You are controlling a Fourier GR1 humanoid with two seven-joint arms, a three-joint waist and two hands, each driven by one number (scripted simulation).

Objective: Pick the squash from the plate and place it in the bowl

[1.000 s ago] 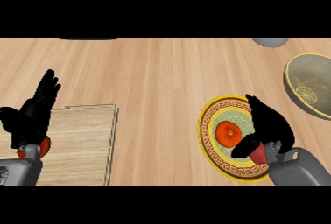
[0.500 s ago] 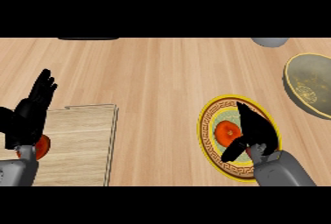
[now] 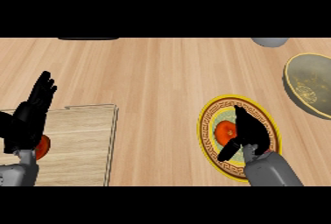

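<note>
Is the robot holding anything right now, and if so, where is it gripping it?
Nothing is held yet. The right hand hovers over the plate beside the orange squash, fingers not closed round it. The left hand rests open at the left edge.

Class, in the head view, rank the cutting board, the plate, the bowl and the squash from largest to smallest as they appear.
1. Cutting board, cut off by the left edge.
2. Plate.
3. Bowl, cut off at the right edge, so its rank against the plate is unsure.
4. Squash, partly hidden by the right hand.
</note>
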